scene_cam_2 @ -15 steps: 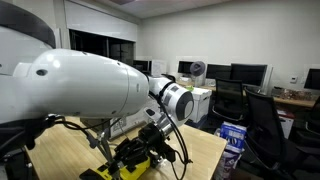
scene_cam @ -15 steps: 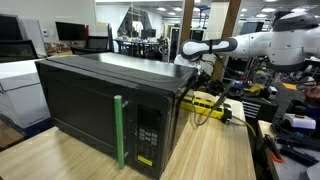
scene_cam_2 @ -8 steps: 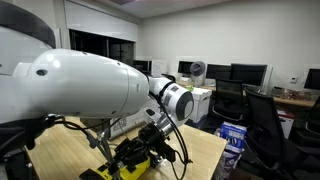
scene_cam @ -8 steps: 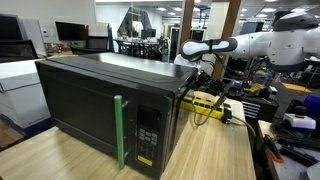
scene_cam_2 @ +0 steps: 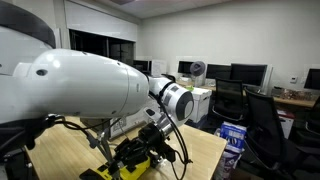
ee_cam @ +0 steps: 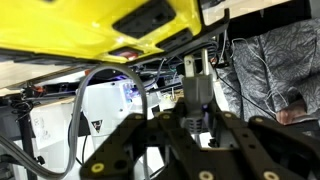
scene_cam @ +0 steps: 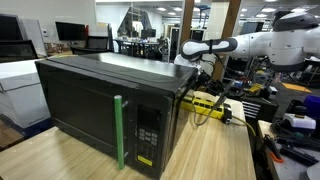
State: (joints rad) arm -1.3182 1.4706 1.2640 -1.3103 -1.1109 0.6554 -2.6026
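In the wrist view my gripper [ee_cam: 196,122] is shut on a grey plug [ee_cam: 197,100] with a ribbed neck, which stands between the black fingers. A yellow power strip [ee_cam: 110,25] fills the top of that view. In both exterior views the strip [scene_cam: 205,101] [scene_cam_2: 135,160] lies on the wooden table with black cables around it. The white arm reaches behind the black microwave [scene_cam: 100,105]. The gripper [scene_cam: 187,68] [scene_cam_2: 160,135] hangs just above the strip, partly hidden by the microwave's back corner.
The microwave has a green handle [scene_cam: 119,130] on its shut door and takes up much of the wooden table [scene_cam: 215,150]. Tangled cables [scene_cam: 212,85] lie by the strip. Office chairs [scene_cam_2: 265,125] and desks with monitors stand beyond.
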